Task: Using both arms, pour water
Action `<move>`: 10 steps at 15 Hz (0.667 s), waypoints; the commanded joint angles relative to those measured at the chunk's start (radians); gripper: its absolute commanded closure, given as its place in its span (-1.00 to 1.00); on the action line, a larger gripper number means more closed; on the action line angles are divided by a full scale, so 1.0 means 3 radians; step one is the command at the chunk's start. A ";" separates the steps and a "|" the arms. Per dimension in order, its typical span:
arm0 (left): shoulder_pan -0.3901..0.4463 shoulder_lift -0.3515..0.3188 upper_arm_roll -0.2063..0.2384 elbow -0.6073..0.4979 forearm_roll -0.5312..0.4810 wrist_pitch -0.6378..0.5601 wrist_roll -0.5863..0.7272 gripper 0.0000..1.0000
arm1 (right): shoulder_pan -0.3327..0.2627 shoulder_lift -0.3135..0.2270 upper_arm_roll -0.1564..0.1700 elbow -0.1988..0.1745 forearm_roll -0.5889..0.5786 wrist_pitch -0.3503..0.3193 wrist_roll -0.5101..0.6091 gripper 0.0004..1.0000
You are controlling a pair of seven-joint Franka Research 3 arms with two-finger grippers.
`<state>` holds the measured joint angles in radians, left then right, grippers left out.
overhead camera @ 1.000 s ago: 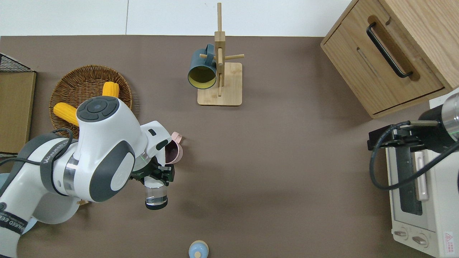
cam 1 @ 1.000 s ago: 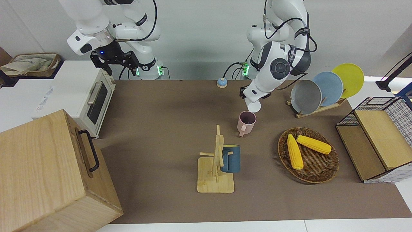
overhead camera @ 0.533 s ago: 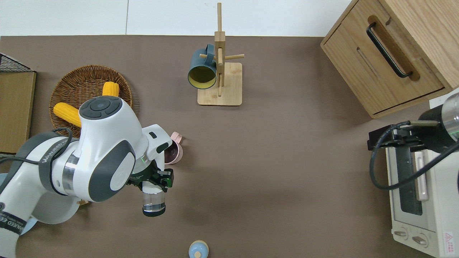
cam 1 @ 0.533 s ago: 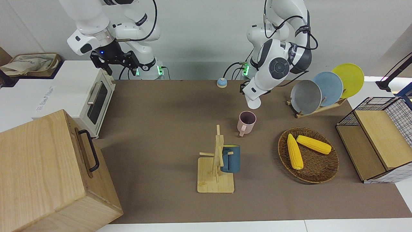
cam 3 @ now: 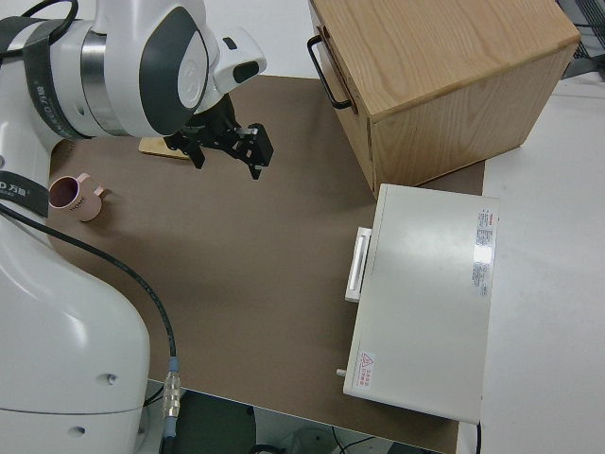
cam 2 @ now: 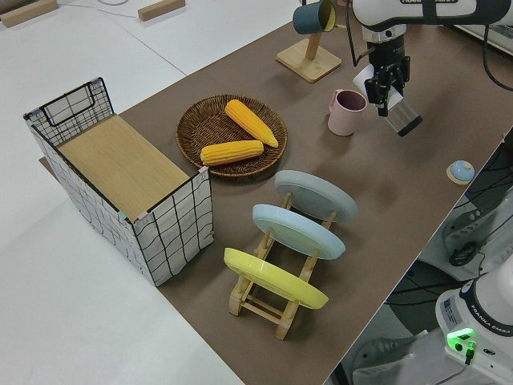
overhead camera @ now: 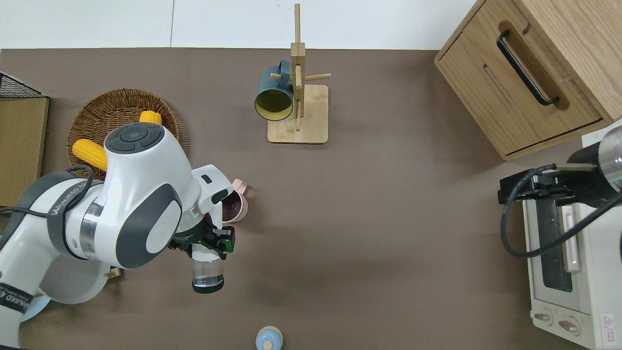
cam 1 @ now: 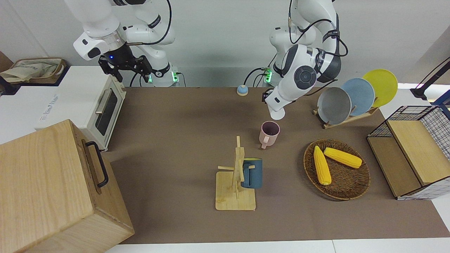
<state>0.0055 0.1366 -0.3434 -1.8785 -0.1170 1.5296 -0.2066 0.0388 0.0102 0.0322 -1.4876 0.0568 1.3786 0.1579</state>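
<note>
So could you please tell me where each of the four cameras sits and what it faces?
Front: across the table, facing both arms.
Overhead: straight down; left arm's jaws hold a container near the pink mug.
Left side: raised at the left arm's end; plates, corn, that container.
Right side: above the parked right arm; oven.
All show the mug.

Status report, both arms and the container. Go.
Left gripper shut on white-and-clear container, tilted, over bare mat just robot-side of pink mug. Right gripper open, parked. Mug upright, nothing between container and mug.
</note>
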 commanded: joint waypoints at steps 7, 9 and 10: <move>-0.0044 0.0117 -0.0031 0.0274 0.0134 -0.0236 -0.0216 1.00 | -0.0037 -0.0060 0.0021 -0.0062 0.0025 0.0022 -0.0066 -0.97; -0.0044 0.0117 -0.0031 0.0274 0.0134 -0.0236 -0.0216 1.00 | -0.0043 -0.0060 0.0021 -0.0062 0.0025 0.0022 -0.0066 -0.97; -0.0049 0.0127 -0.0031 0.0274 0.0139 -0.0236 -0.0216 1.00 | -0.0043 -0.0060 0.0021 -0.0068 0.0025 0.0027 -0.0066 -0.97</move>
<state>0.0036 0.1713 -0.3538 -1.8337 -0.0977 1.5027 -0.2491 0.0388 0.0102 0.0322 -1.4876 0.0568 1.3786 0.1579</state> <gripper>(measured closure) 0.348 0.013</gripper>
